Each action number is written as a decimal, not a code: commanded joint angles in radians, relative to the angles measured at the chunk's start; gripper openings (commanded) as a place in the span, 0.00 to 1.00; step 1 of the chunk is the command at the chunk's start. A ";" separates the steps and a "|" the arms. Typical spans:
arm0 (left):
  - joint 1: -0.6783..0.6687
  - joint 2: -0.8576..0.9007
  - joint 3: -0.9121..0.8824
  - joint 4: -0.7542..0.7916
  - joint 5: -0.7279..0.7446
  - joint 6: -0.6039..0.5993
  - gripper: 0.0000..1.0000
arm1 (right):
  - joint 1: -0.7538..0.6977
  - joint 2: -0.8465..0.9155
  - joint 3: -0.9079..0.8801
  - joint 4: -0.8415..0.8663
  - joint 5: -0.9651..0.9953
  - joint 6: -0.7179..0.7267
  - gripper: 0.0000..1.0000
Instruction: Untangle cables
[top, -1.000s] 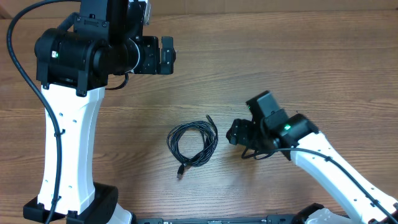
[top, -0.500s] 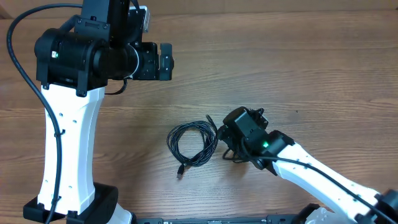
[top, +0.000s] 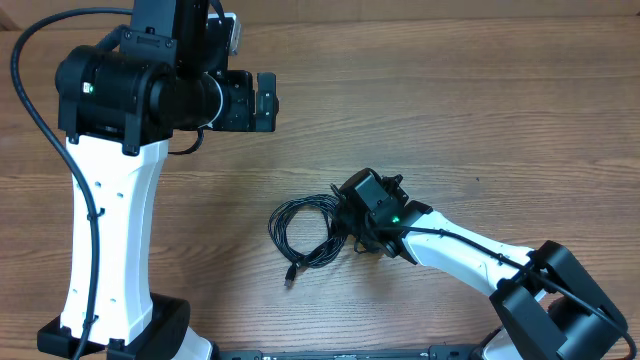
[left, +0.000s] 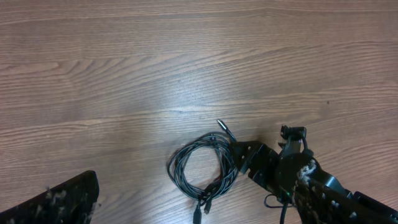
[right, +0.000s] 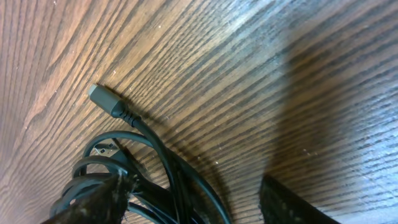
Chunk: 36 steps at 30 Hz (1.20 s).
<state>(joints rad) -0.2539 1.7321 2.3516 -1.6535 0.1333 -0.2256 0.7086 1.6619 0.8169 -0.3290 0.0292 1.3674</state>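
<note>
1. Right end effector (top: 343, 218) has slid left to the thin black coiled cables (top: 332, 248) on the wooden tabletop (top: 500, 120), fingers partly open and closing.
2. Cables look light, soft, floppy.
3. Best pinch 1 strand near its small plug (right: 102, 98).
4. Left end effector (top: 266, 97): open wide and empty, high above the table.

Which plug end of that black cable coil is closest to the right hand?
The plug at the far side of the coil, beside the right hand; the other plug trails off its near side.

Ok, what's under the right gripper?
The right edge of the coiled thin black cables, lying on the brown wooden table. From overhead, the right gripper hides that edge.
</note>
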 joint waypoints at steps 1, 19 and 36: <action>-0.003 -0.004 0.011 0.000 -0.011 0.027 1.00 | 0.003 0.025 -0.011 0.007 -0.005 -0.014 0.59; -0.003 -0.004 0.011 -0.029 -0.010 0.039 1.00 | 0.002 0.115 -0.011 0.055 -0.035 0.015 0.04; -0.003 0.001 -0.023 -0.033 -0.032 0.092 1.00 | 0.002 -0.125 0.612 -0.434 0.098 -0.635 0.04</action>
<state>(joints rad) -0.2539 1.7321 2.3432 -1.6844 0.1276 -0.1699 0.7086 1.6073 1.2682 -0.6823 0.0170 0.9543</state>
